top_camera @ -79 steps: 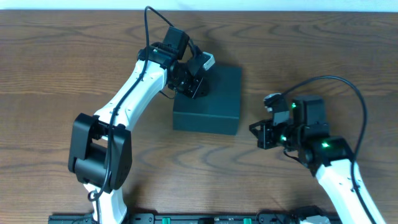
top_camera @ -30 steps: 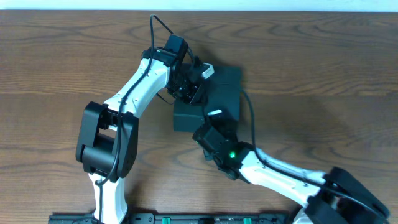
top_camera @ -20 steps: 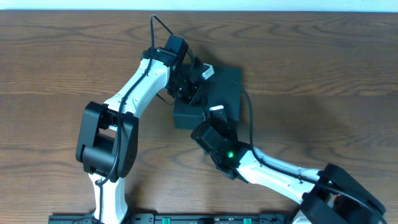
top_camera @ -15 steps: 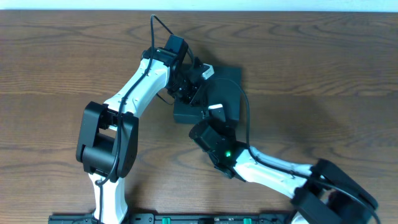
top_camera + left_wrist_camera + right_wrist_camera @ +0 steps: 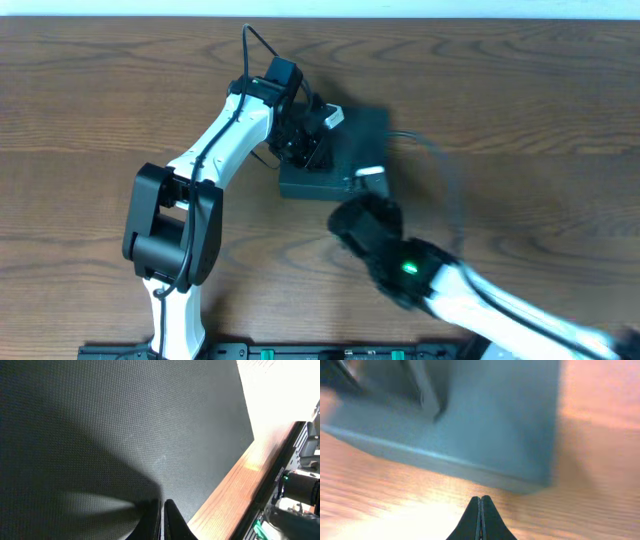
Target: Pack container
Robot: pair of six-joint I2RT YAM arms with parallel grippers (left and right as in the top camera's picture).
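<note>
The container [image 5: 360,135] is a dark charcoal-teal square box lying on the wooden table with its lid down. My left gripper [image 5: 308,155] is shut, and its tips rest on the left part of the lid. In the left wrist view the textured lid [image 5: 125,425] fills the frame under the shut fingertips [image 5: 163,507]. My right gripper [image 5: 365,195] is shut and empty, close to the container's near edge; the arm is blurred by motion. The right wrist view shows the container's near side wall [image 5: 490,420] just beyond the shut tips [image 5: 480,502], which hover over bare table.
The left arm's white links [image 5: 215,140] and black elbow [image 5: 165,230] reach over the table's left half. A black rail [image 5: 300,350] runs along the front edge. Rig hardware [image 5: 300,485] shows past the table edge in the left wrist view.
The right arm swung in from the right to the container's near edge and is now moving right, blurred. The container's near edge has shifted slightly away. The left gripper stays on the lid.
</note>
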